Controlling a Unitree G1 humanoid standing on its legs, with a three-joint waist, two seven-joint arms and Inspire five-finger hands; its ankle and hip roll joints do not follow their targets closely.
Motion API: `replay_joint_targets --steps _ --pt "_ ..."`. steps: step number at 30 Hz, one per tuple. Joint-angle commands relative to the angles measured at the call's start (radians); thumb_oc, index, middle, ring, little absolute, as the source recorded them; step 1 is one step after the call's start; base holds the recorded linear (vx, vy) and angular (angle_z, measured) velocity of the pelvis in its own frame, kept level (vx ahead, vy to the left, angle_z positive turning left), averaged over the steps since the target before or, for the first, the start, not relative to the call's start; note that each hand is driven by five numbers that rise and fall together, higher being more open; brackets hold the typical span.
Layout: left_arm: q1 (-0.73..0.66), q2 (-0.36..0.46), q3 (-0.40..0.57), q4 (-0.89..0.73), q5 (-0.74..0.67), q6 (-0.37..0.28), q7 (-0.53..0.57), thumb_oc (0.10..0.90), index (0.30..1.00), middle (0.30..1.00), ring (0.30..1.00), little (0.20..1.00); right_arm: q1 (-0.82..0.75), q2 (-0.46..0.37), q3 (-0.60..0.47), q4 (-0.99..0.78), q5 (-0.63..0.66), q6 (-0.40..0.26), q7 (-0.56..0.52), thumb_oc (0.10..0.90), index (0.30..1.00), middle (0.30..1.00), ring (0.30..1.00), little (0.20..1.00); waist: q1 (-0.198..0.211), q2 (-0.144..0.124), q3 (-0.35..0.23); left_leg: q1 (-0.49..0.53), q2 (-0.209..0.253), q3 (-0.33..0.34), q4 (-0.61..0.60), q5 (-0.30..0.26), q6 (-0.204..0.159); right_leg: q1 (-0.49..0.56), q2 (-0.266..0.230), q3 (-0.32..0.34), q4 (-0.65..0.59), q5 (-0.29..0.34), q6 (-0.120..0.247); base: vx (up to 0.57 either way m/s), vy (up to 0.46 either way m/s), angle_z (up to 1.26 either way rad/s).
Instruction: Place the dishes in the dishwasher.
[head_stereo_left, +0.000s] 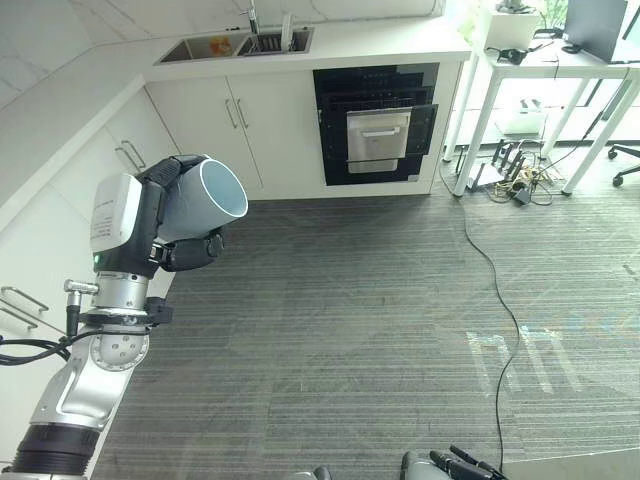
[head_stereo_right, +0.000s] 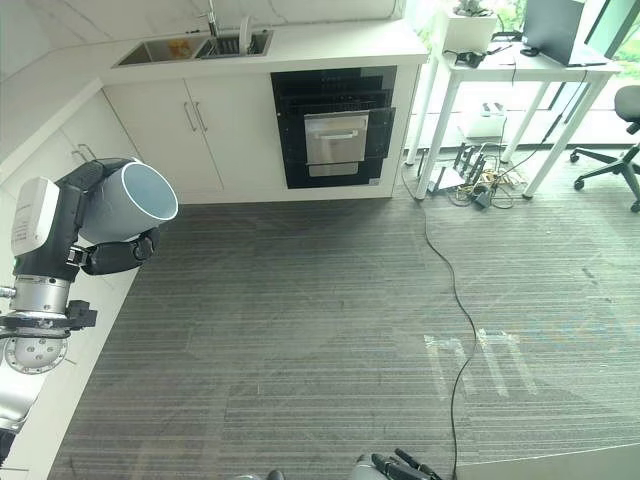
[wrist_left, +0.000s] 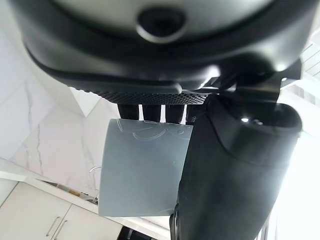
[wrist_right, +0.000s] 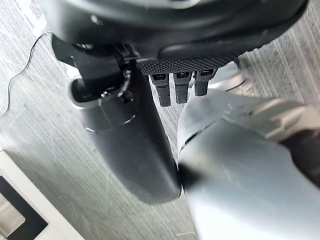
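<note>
The left hand (head_stereo_left: 185, 215) is raised beside the white cabinet run, and its dark fingers and thumb are wrapped around a pale grey-blue cylindrical cup (head_stereo_left: 205, 200) with a smooth, glazed-looking wall; the cup lies tilted on its side in that grasp, its open mouth pointing away from the palm and out towards the room. In the left wrist view the fingers (wrist_left: 150, 112) come over the closed end of the cup while the thumb (wrist_left: 230, 170) lies along its side, so the hold sits on the body near the base, not on the rim. The right hand (wrist_right: 175, 82) hangs low over the grey striped carpet (head_stereo_left: 350, 330) with short fingers hanging straight and nothing between them and the thumb, so it looks relaxed and empty. Well ahead of the left hand, across the carpet, a black-fronted built-in appliance with a silver pulled-out panel (head_stereo_left: 378, 135) sits under the white worktop (head_stereo_left: 380, 45), next to the steel sink (head_stereo_left: 235, 45); this is probably where the cup is headed. The cup looks rigid, light enough for one hand, and brittle if knocked or dropped. Its slick surface could slip through the fingers when tilted, so a firm wrap round the mid-body seems the safest hold, with the mouth kept clear for setting it down.
</note>
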Motion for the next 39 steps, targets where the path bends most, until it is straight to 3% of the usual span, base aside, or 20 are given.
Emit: replay_joint_targets --steps 1,5,6,7,8,12,16,18,19,23,24,27,28,30,31,33,36,37,38,39 --pt "-0.126 0.025 0.052 -0.08 -0.01 -0.017 0.032 0.4 0.3 0.3 0.3 0.3 0.051 -0.008 0.044 0.025 -0.032 -0.014 -0.002 0.8 0.9 0.9 0.9 0.9 -0.02 0.019 -0.069 -0.044 0.051 -0.044 0.046 -0.127 -0.049 0.053 0.011 -0.032 0.005 -0.144 0.087 0.06 0.005 0.0" --pt "-0.14 0.036 0.043 -0.081 -0.027 -0.015 0.021 0.4 0.3 0.3 0.3 0.3 0.054 -0.008 0.042 0.019 -0.029 -0.014 -0.003 0.8 0.9 0.9 0.9 0.9 -0.026 0.017 -0.07 -0.041 0.059 -0.027 0.046 -0.127 -0.05 0.055 0.007 -0.033 0.005 -0.142 0.091 0.05 -0.003 0.0" --pt "-0.127 -0.109 -0.135 -0.153 -0.209 -0.01 -0.12 0.4 0.3 0.3 0.3 0.3 -0.041 -0.057 0.078 0.016 -0.009 0.035 -0.104 0.8 0.9 0.9 0.9 0.9 -0.005 0.012 -0.026 -0.029 0.012 -0.077 0.046 -0.111 -0.032 0.033 0.092 0.035 0.005 -0.141 0.043 0.07 -0.035 0.0" --pt "-0.132 -0.107 -0.138 -0.149 -0.203 -0.009 -0.114 0.4 0.3 0.3 0.3 0.3 -0.041 -0.056 0.077 0.022 0.01 0.043 -0.099 0.8 0.9 0.9 0.9 0.9 -0.008 0.013 -0.029 -0.03 0.012 -0.074 0.046 -0.11 -0.033 0.034 0.099 0.04 0.005 -0.142 0.042 0.12 -0.112 -0.03" --pt "-0.17 -0.096 -0.152 -0.12 -0.217 -0.012 -0.096 0.4 0.3 0.3 0.3 0.3 -0.021 -0.035 0.073 0.034 0.022 0.009 -0.074 0.8 0.9 0.9 0.9 0.9 -0.031 0.009 -0.036 -0.009 0.031 -0.016 0.046 -0.104 -0.041 0.038 0.098 0.025 0.005 -0.146 0.038 0.12 -0.124 0.05" --pt "-0.213 -0.123 -0.161 -0.058 -0.217 0.01 -0.106 0.4 0.3 0.3 0.3 0.3 -0.007 -0.014 0.092 0.016 0.024 -0.029 -0.118 0.8 0.9 0.9 0.9 0.9 -0.019 -0.023 -0.004 -0.011 -0.015 -0.005 0.046 -0.061 -0.031 0.067 0.076 0.042 0.005 -0.141 0.02 0.18 -0.067 0.01" --pt "-0.17 -0.132 -0.133 -0.031 -0.207 -0.006 -0.078 0.4 0.3 0.3 0.3 0.3 -0.026 -0.039 0.088 0.023 -0.025 -0.062 -0.144 0.8 0.9 0.9 0.9 0.9 0.001 0.034 0.02 -0.135 0.015 -0.074 0.046 -0.005 -0.063 0.106 0.132 0.038 0.005 -0.177 0.013 0.29 0.173 0.03" --pt "-0.155 -0.15 -0.124 -0.028 -0.196 -0.021 -0.076 0.4 0.3 0.3 0.3 0.3 -0.024 -0.049 0.086 0.015 -0.055 -0.07 -0.166 0.8 0.9 0.9 0.9 0.9 0.013 0.044 0.025 -0.216 0.045 -0.071 0.046 0.045 -0.08 0.136 0.14 0.03 0.005 -0.201 0.01 0.39 0.193 0.14" --pt "-0.15 -0.167 -0.117 -0.014 -0.201 -0.048 -0.083 0.4 0.3 0.3 0.3 0.3 -0.022 -0.057 0.089 0.007 -0.089 -0.074 -0.19 0.8 0.9 0.9 0.9 0.9 0.017 0.049 0.024 -0.276 0.088 -0.018 0.046 0.085 -0.086 0.166 0.135 0.002 0.005 -0.221 0.01 0.45 0.228 0.08" --pt "-0.125 -0.177 -0.09 -0.019 -0.208 -0.06 -0.105 0.4 0.3 0.3 0.3 0.3 -0.042 -0.066 0.084 -0.023 -0.022 -0.123 -0.198 0.8 0.9 0.9 0.9 0.9 0.036 0.037 0.004 -0.271 0.08 0.017 0.046 0.063 -0.064 0.238 0.103 -0.016 0.005 -0.267 0.026 0.49 0.29 -0.28" --pt "-0.115 -0.173 -0.089 -0.008 -0.212 -0.074 -0.142 0.4 0.3 0.3 0.3 0.3 -0.039 -0.053 0.059 -0.066 0.056 -0.145 -0.204 0.8 0.9 0.9 0.9 0.9 0.049 0.02 -0.009 -0.253 0.037 -0.004 0.046 0.039 -0.033 0.293 0.1 -0.008 0.005 -0.279 0.03 0.69 0.362 -0.79" --pt "-0.129 -0.158 -0.098 0.0 -0.205 -0.11 -0.171 0.4 0.3 0.3 0.3 0.3 -0.014 -0.02 0.027 -0.163 0.079 -0.168 -0.232 0.8 0.9 0.9 0.9 0.9 0.028 0.014 -0.026 -0.193 -0.013 -0.029 0.046 -0.01 0.019 0.349 0.091 -0.039 0.005 -0.108 0.061 0.54 0.31 -0.21" --pt "-0.162 -0.13 -0.132 -0.001 -0.197 -0.112 -0.173 0.4 0.3 0.3 0.3 0.3 0.007 0.002 0.028 -0.259 0.109 -0.183 -0.264 0.8 0.9 0.9 0.9 0.9 0.006 0.007 -0.02 -0.149 -0.07 -0.05 0.046 -0.052 0.068 0.237 0.081 -0.028 0.278 0.09 0.131 0.44 0.273 0.44" --pt "-0.172 -0.121 -0.139 -0.006 -0.187 -0.103 -0.175 0.4 0.3 0.3 0.3 0.3 0.006 0.004 0.034 -0.288 0.121 -0.181 -0.267 0.8 0.9 0.9 0.9 0.9 0.0 0.02 -0.015 -0.132 -0.067 -0.054 0.046 -0.064 0.077 0.159 0.083 -0.033 0.396 0.142 0.135 0.32 0.152 0.79" --pt "-0.177 -0.108 -0.147 -0.014 -0.184 -0.096 -0.168 0.4 0.3 0.3 0.3 0.3 0.004 0.005 0.045 -0.318 0.109 -0.184 -0.26 0.8 0.9 0.9 0.9 0.9 -0.015 0.022 0.005 -0.088 -0.072 -0.054 0.046 -0.087 0.083 0.056 0.091 -0.039 0.468 0.133 0.131 0.23 0.042 0.71" --pt "-0.175 -0.109 -0.147 -0.015 -0.18 -0.099 -0.166 0.4 0.3 0.3 0.3 0.3 0.002 0.006 0.052 -0.333 0.105 -0.189 -0.263 0.8 0.9 0.9 0.9 0.9 -0.024 0.029 0.013 -0.075 -0.066 -0.059 0.046 -0.087 0.08 0.008 0.109 -0.051 0.453 0.122 0.12 0.24 -0.076 0.04" --pt "-0.169 -0.122 -0.147 -0.053 -0.143 -0.083 -0.174 0.4 0.3 0.3 0.3 0.3 0.008 -0.003 0.059 -0.386 0.137 -0.191 -0.271 0.8 0.9 0.9 0.9 0.9 -0.056 0.016 0.036 -0.024 -0.069 -0.084 0.046 -0.121 0.077 -0.047 0.106 -0.054 0.204 0.085 0.091 0.32 -0.229 0.14" --pt "-0.171 -0.127 -0.145 -0.066 -0.13 -0.073 -0.18 0.4 0.3 0.3 0.3 0.3 0.012 -0.01 0.054 -0.386 0.152 -0.194 -0.259 0.8 0.9 0.9 0.9 0.9 -0.063 0.006 0.04 -0.006 -0.067 -0.092 0.046 -0.135 0.068 -0.038 0.078 -0.052 0.037 0.087 0.085 0.27 -0.305 0.27" --pt "-0.172 -0.133 -0.145 -0.075 -0.121 -0.066 -0.18 0.4 0.3 0.3 0.3 0.3 0.015 -0.013 0.049 -0.382 0.156 -0.198 -0.249 0.8 0.9 0.9 0.9 0.9 -0.069 -0.01 0.049 0.014 -0.073 -0.097 0.046 -0.148 0.06 -0.07 0.037 -0.032 0.005 0.071 0.09 0.51 -0.594 0.41" --pt "-0.177 -0.123 -0.161 -0.08 -0.109 -0.064 -0.162 0.4 0.3 0.3 0.3 0.3 0.011 -0.009 0.019 -0.353 0.143 -0.206 -0.223 0.8 0.9 0.9 0.9 0.9 -0.082 -0.033 0.052 0.06 -0.072 -0.096 0.046 -0.191 0.045 -0.203 -0.056 0.062 0.005 0.065 0.132 0.43 -0.512 0.48"
